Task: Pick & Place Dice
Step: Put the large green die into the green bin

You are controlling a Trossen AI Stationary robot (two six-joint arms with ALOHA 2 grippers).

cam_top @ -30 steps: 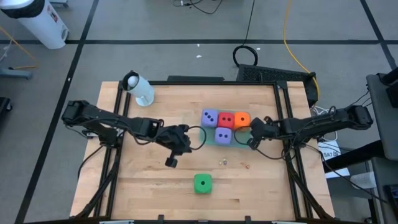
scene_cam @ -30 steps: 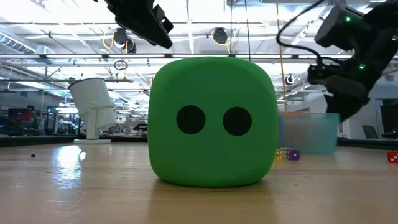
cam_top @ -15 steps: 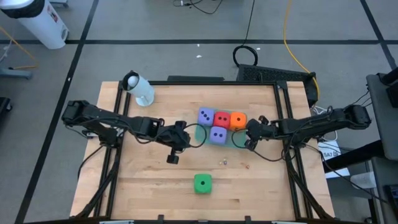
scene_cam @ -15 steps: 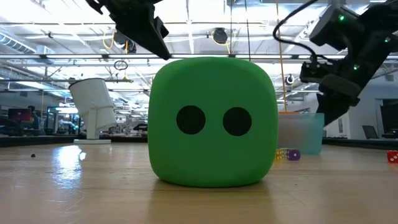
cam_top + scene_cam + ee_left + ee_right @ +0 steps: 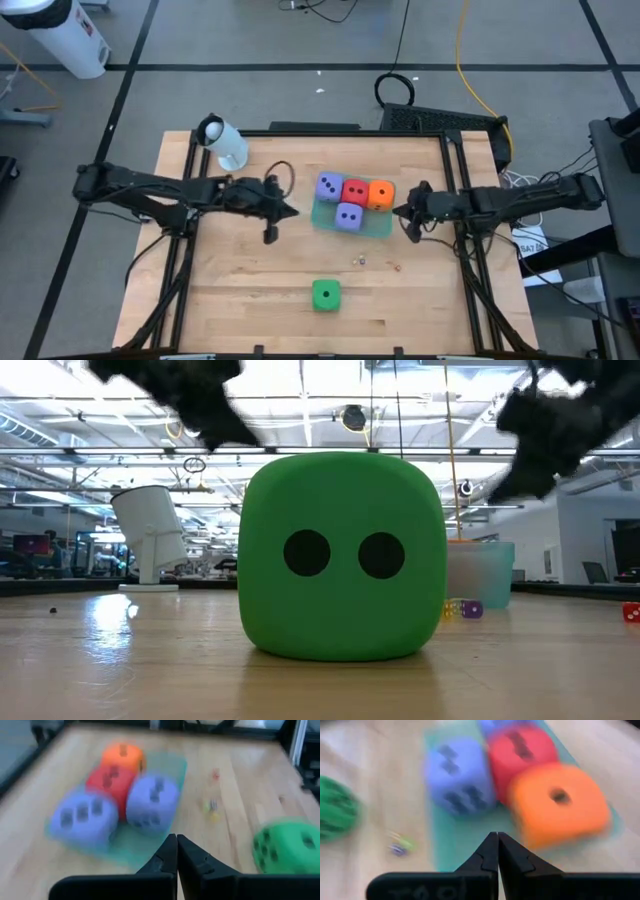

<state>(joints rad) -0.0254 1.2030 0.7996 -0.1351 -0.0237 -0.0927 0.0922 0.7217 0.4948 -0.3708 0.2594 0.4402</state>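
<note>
Blurred in both wrist views, four dice crowd the tray, flanked by the closed, empty left gripper and right gripper.

Wooden table, butcher-block top in a dark frame, is carrying: a translucent teal tray lying flat near centre-right; a green die sitting alone toward the front edge, two pips facing the low camera; a few tiny dice lying between tray and green die; a white cylindrical object resting at the back-left corner.
</note>
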